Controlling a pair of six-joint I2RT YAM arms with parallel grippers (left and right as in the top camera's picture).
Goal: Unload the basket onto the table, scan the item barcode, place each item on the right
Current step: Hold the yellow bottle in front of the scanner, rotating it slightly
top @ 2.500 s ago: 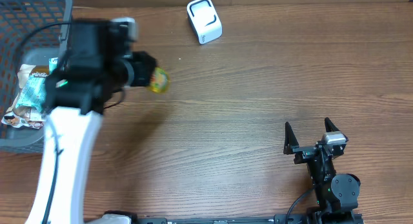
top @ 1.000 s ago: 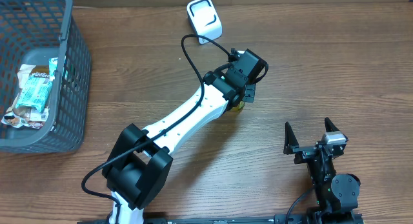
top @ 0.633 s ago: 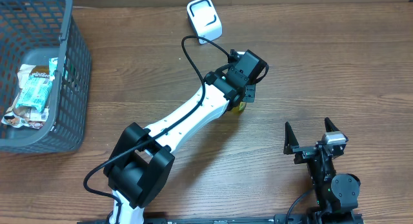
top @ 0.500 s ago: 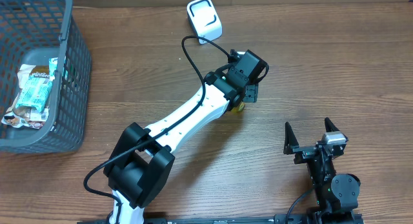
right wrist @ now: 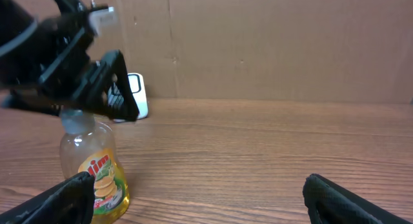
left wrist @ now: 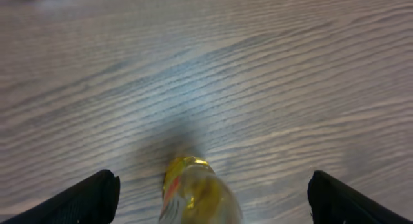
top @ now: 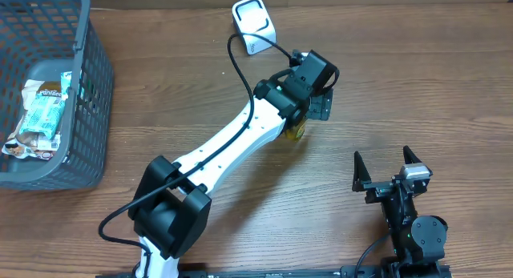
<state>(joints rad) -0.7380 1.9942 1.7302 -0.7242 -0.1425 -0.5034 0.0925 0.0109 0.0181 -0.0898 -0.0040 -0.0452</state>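
Your left end effector (top: 321, 102) was spread wide just above the upright bottle (right wrist: 95, 167), not holding it; your right end effector (top: 382, 156), spread too, was farther away

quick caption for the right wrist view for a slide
Open left gripper above the upright yellow soap bottle on the wooden table, white scanner behind.
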